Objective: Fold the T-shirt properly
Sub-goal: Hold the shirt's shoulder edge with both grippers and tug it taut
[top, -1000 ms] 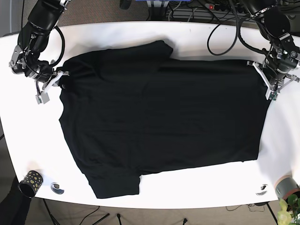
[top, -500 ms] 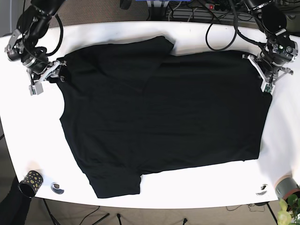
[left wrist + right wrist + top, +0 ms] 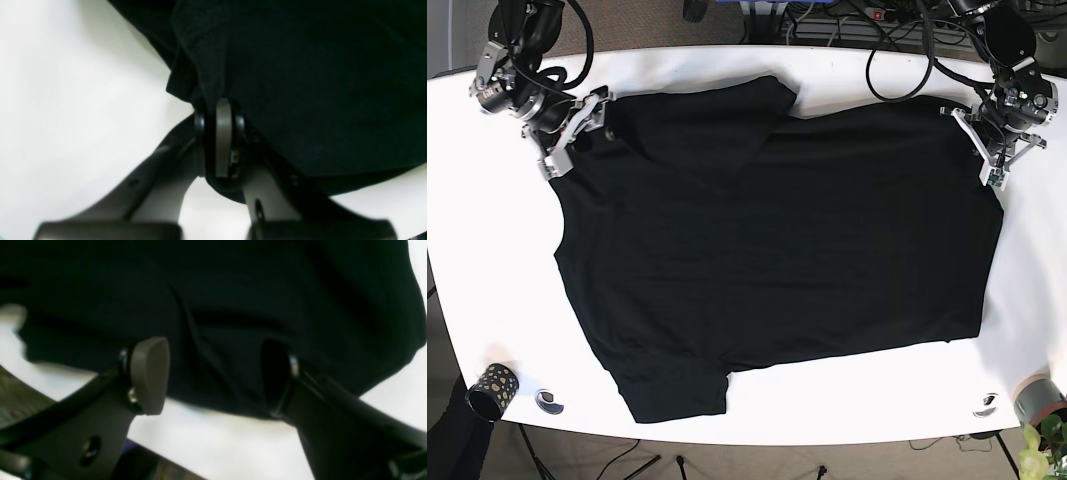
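Black shirt (image 3: pixel 767 250) spread flat across white desk (image 3: pixel 487 290), collar end toward 9 o'clock, hem toward 3 o'clock, one sleeve at 12 o'clock, the other at 6 o'clock.

Left tool (image 3: pixel 990 150) at 2 o'clock, on the far hem corner; in the left wrist view, left tool (image 3: pixel 223 110) clenched on a bunched fold of shirt (image 3: pixel 300 66), pads (image 3: pixel 223 133) pressed together with cloth between.

Right tool (image 3: pixel 575 128) at 10 o'clock, beside the far shoulder; in the right wrist view, right tool (image 3: pixel 213 373) released, jaws wide apart, shirt (image 3: pixel 213 300) edge sagging between pads (image 3: pixel 150 373) but not pinched.

Step in hand, as judged: taking hold of the far long edge, ahead of the first lengthwise fold. One corner secured, the other not yet.

Next move, as judged: closing of right tool on the shoulder edge, then an opening of both tools, with the shirt left flat on the desk.

Small cup (image 3: pixel 493 384) at 7 o'clock, well apart from the shirt.
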You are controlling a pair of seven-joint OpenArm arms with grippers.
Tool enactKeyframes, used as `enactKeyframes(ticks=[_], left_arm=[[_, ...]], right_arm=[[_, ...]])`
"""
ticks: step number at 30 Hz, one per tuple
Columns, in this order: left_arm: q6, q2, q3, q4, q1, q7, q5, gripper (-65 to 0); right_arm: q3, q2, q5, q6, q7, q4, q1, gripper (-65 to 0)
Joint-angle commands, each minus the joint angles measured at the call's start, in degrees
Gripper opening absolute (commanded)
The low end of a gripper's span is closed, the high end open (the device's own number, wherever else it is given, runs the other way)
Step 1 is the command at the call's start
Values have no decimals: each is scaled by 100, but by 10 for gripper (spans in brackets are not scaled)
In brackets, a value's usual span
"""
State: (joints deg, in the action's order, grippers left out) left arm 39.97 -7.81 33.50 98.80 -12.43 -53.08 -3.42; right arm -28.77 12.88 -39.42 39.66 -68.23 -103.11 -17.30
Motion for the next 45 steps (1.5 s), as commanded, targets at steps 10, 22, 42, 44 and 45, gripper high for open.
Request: enactKeyframes(ticks=[10, 22, 42, 44, 45], left_arm=[[3, -67, 48, 111, 7, 73, -32, -650], [3, -76, 57, 137, 25, 73, -40, -650], [3, 329, 532, 1060, 658, -1132, -761, -650], [3, 320, 523, 1051, 676, -1132, -752, -650], [3, 320, 523, 1051, 746, -1158, -744, -650]], right_arm=[[869, 70, 1142, 34, 612, -102, 134, -371], [825, 52, 1142, 34, 612, -181, 3, -650], [-652, 96, 799, 34, 568, -955, 416, -650], [-652, 123, 694, 34, 568, -946, 565, -650], [-635, 123, 676, 34, 568, -902, 679, -650]])
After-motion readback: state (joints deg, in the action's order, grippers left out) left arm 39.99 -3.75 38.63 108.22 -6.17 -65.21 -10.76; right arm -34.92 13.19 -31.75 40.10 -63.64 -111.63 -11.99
